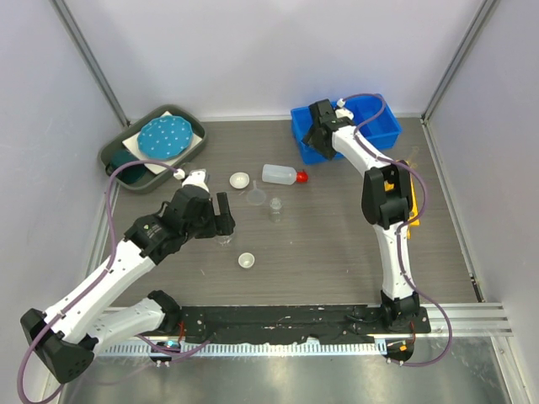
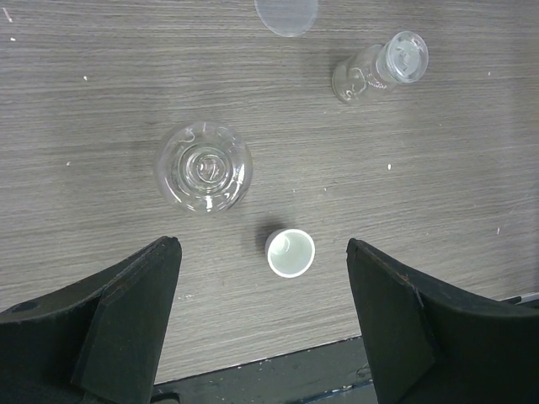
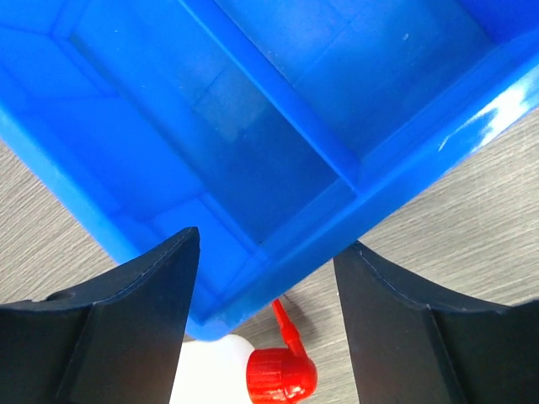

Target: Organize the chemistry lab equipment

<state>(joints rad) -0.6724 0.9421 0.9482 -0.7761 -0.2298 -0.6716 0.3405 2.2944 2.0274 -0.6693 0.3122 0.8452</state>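
My left gripper (image 1: pixel 224 220) is open and empty, hovering above a clear glass flask (image 1: pixel 223 241). In the left wrist view the flask (image 2: pixel 204 167) stands upright just ahead of the left finger, and a small white dish (image 2: pixel 290 252) lies between the open gripper (image 2: pixel 264 282) tips. That dish (image 1: pixel 246 260) is near the front. A second white dish (image 1: pixel 240 180), a glass funnel (image 1: pixel 256 197) and a small glass bottle (image 1: pixel 275 207) stand mid-table. The red-capped bottle (image 1: pixel 282 174) lies on its side. My right gripper (image 1: pixel 314 139) is open and empty over the blue divided bin (image 1: pixel 370 126). The right wrist view shows the bin (image 3: pixel 253 126), the bottle cap (image 3: pixel 280 374) and the open gripper (image 3: pixel 265 252).
A dark green tray (image 1: pixel 126 156) with a teal dotted disc (image 1: pixel 164 136) sits at the back left. The yellow rack (image 1: pixel 414 198) lies at the right, largely behind the right arm. White walls enclose the table. A black rail (image 1: pixel 286 320) runs along the front edge.
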